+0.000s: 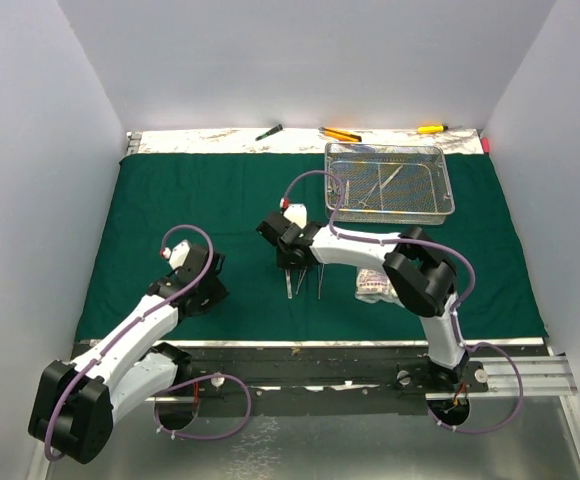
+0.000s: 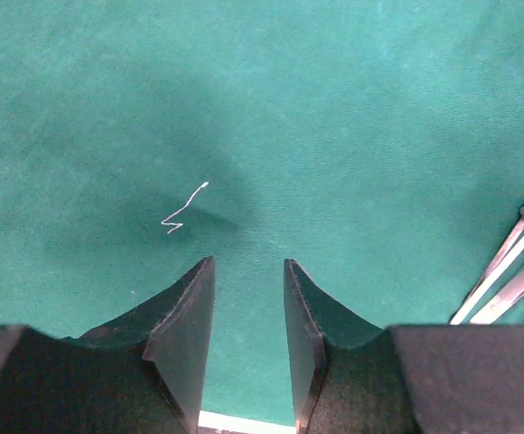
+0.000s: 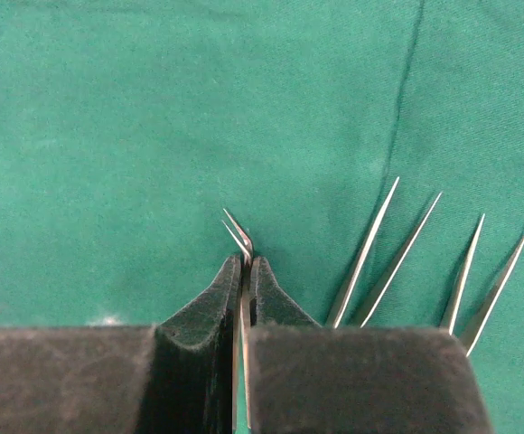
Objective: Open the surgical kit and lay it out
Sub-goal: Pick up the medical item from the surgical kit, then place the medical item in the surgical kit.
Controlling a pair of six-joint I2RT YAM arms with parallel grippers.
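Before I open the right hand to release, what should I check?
1. Grip: right hand shut on curved tweezers: ok.
2. Contact: curved tweezers resting on the cloth: cannot tell.
3. Spacing: apart from the laid tweezers beside them: ok.
4. Other arm: left hand open, empty, off to the side: ok.
5. Unloading: tray emptied: not ok, instruments inside.
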